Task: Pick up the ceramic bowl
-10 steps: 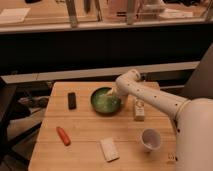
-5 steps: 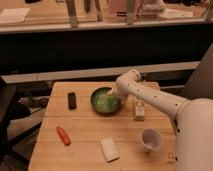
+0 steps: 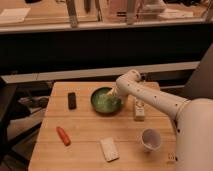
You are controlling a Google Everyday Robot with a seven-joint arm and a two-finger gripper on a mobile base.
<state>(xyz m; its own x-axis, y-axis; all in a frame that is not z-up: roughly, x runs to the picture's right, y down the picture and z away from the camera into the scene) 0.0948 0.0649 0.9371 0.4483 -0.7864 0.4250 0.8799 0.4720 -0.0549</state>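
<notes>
Gripper [image 3: 114,96] kept at bowl [image 3: 101,103] rim
No change is seen: fingers spread, bowl ungrasped near the table's [image 3: 85,150] back edge.

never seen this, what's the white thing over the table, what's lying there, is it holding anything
The white thing is a robot arm reaching in from the picture's right. The single camera looks down on a wooden table. At the arm's tip, the gripper, a two-finger claw, is open at the right side of the green ceramic bowl. It holds nothing; the bowl sits on the table. Also there: a black rectangular object, an orange carrot-like item, a flat white pad, a white cup and a small white container.
</notes>
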